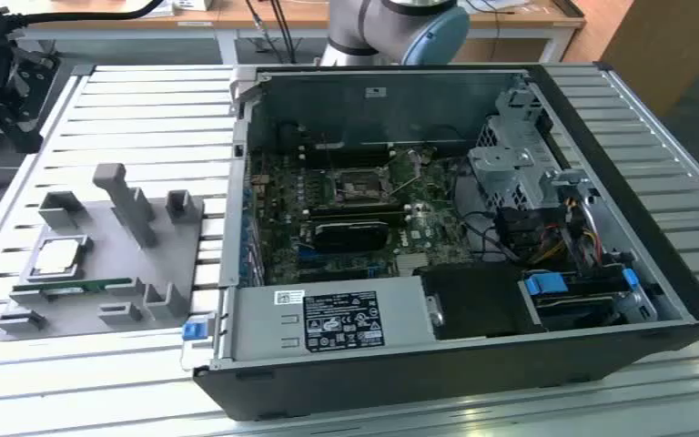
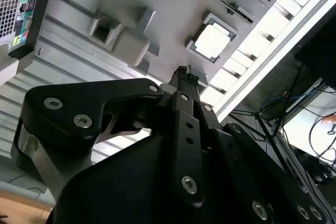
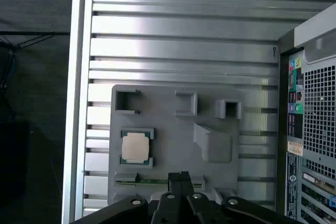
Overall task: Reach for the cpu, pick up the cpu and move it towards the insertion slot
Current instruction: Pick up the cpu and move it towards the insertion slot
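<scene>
The cpu (image 1: 58,257) is a flat silver square lying in a recess of the grey plastic tray (image 1: 97,309) at the exterior view's left. Both wrist views show it from above, the cpu (image 3: 136,147) bright in its pale frame and the cpu (image 2: 212,41) near the tray's edge. My gripper (image 3: 180,174) hangs well above the tray, its black fingers (image 2: 182,74) pressed together with nothing between them. The insertion slot (image 1: 359,187) is the dark square socket with a metal frame on the motherboard inside the open computer case.
A green memory stick (image 1: 70,288) lies in the tray beside the cpu, near upright grey posts (image 1: 125,200). The black case (image 1: 447,382) with its drive cage (image 1: 513,168) and cables stands on a ribbed metal table (image 3: 184,51). The table's edge (image 3: 79,77) drops to the floor.
</scene>
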`<action>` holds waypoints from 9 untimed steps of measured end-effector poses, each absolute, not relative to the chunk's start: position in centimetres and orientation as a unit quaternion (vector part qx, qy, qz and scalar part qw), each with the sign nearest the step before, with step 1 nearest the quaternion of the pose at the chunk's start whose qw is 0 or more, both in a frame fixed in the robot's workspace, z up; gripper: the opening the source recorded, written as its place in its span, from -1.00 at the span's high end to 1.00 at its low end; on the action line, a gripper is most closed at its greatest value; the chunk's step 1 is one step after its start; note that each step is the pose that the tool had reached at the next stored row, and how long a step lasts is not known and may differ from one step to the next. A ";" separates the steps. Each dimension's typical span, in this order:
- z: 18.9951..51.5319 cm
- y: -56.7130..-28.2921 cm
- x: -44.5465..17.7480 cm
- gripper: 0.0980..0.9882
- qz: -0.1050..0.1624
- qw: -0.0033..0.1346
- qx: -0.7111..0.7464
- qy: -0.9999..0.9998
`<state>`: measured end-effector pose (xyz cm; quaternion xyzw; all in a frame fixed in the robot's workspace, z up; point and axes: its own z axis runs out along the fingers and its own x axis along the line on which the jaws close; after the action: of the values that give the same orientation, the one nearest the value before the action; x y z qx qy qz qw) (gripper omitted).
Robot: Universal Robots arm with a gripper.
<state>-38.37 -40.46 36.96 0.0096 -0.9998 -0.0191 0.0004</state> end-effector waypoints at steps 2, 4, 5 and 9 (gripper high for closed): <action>37.0 -40.5 -38.4 0.98 -0.019 0.000 0.010 -1.000; 37.0 -40.5 -38.4 0.98 -0.019 0.000 0.010 -1.000; 37.0 -40.5 -38.5 0.98 -0.019 0.000 0.009 -1.000; 36.9 -40.5 -39.4 0.98 -0.019 0.000 0.010 -1.000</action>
<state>-39.36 -40.46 36.91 0.0096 -0.9998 -0.0191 0.0005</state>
